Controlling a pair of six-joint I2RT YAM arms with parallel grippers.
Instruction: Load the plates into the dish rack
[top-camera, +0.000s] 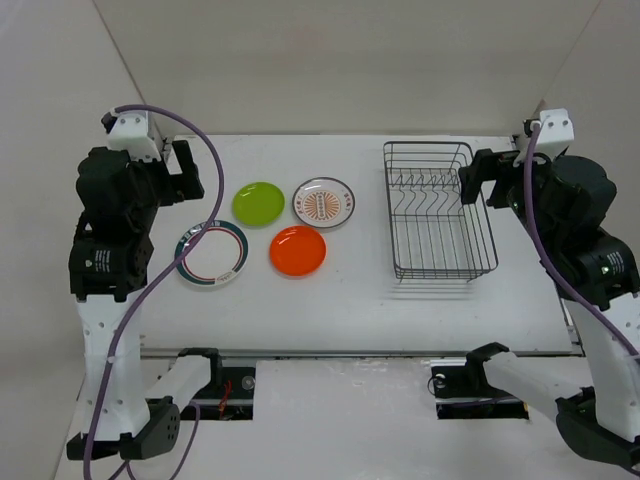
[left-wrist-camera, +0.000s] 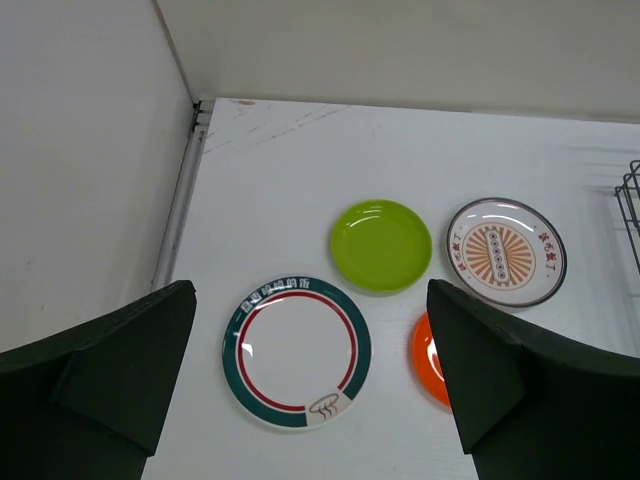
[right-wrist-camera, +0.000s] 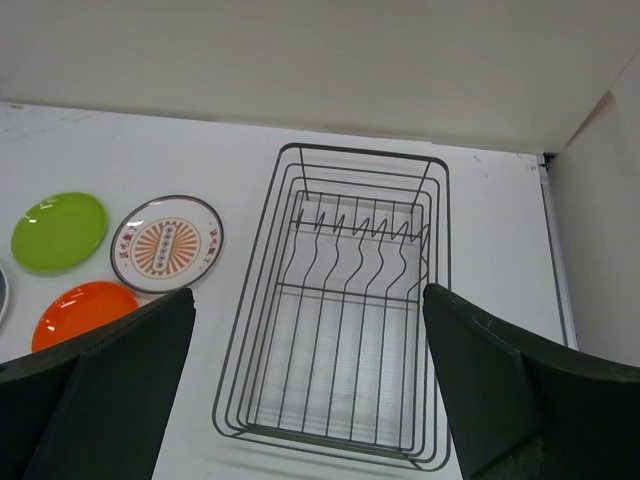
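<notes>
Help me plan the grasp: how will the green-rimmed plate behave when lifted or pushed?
The green-rimmed plate looks rigid and glossy, so probably slippery. Lying flat on the table, it would likely slide when pushed; its low rim may resist gripping.

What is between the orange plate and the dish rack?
Nothing at all. In the top view only bare white table lies between the orange plate and the dish rack, and the right wrist view shows the same gap.
</notes>
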